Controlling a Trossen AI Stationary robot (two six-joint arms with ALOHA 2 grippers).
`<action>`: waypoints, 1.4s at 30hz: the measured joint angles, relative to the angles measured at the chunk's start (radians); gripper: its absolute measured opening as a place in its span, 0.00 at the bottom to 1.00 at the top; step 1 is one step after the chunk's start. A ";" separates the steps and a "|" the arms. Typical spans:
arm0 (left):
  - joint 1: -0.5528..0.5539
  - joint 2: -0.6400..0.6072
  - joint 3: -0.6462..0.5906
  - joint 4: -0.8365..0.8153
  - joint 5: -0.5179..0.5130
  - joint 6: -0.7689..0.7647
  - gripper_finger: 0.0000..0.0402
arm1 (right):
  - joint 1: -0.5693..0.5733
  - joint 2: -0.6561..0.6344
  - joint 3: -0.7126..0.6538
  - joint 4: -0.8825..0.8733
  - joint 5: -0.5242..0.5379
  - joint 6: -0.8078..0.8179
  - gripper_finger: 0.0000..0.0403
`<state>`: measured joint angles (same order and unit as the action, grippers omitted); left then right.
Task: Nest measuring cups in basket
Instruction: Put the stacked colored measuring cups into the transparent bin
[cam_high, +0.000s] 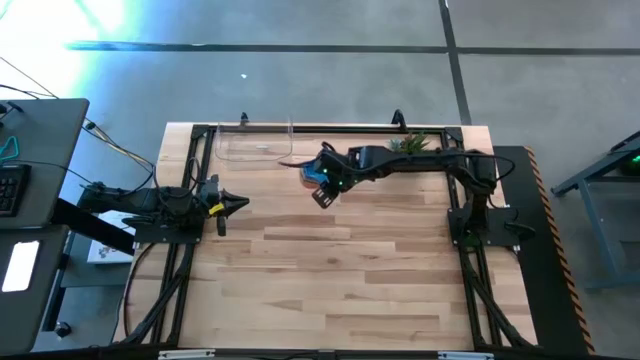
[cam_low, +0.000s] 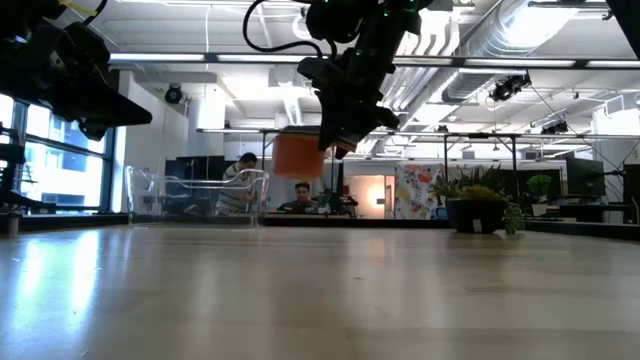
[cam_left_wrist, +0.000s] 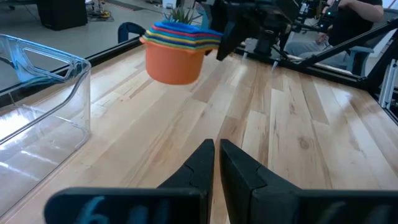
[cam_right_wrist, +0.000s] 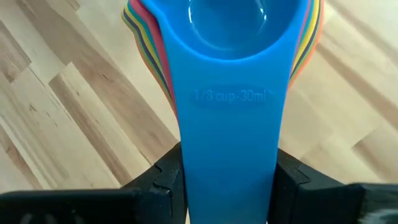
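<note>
A nested stack of measuring cups (cam_left_wrist: 177, 53), orange outermost and blue innermost (cam_right_wrist: 227, 25), hangs in the air above the table, just right of the basket. My right gripper (cam_right_wrist: 227, 186) is shut on the stack's handles. The basket (cam_high: 255, 145), a clear low-walled bin, stands on the table at the far left. In the low view the orange cup (cam_low: 297, 155) floats beside the basket (cam_low: 195, 195), above its rim. My left gripper (cam_left_wrist: 216, 155) waits shut at the table's left side (cam_high: 240, 203), touching nothing. My right gripper pinches the stacked handles between its two fingers (cam_right_wrist: 168, 180), one on each long edge of the blue top handle (cam_right_wrist: 227, 130), near its free end. It comes slanting down from the table's right. The stack hangs clear of the table, bowls pointing away from the fingers.
A small potted green plant (cam_high: 410, 143) stands at the far right, behind my right arm. The bare wooden table (cam_high: 340, 270) stretches toward the near edge. People sit in the room beyond the far edge (cam_low: 300, 195).
</note>
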<state>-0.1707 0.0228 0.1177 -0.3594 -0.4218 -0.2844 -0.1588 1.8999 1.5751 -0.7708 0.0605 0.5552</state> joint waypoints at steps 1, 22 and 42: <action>0.000 0.000 0.000 0.000 0.000 0.000 0.04 | -0.005 0.000 0.005 0.000 0.000 -0.013 0.32; 0.000 0.000 0.000 0.000 0.000 0.000 0.04 | -0.085 0.000 0.167 -0.062 0.000 -0.253 0.32; 0.000 0.000 0.000 0.000 0.000 0.000 0.04 | 0.043 0.147 0.314 -0.108 -0.012 -0.285 0.32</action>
<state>-0.1708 0.0227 0.1177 -0.3592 -0.4221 -0.2844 -0.1157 2.0473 1.8889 -0.8790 0.0486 0.2707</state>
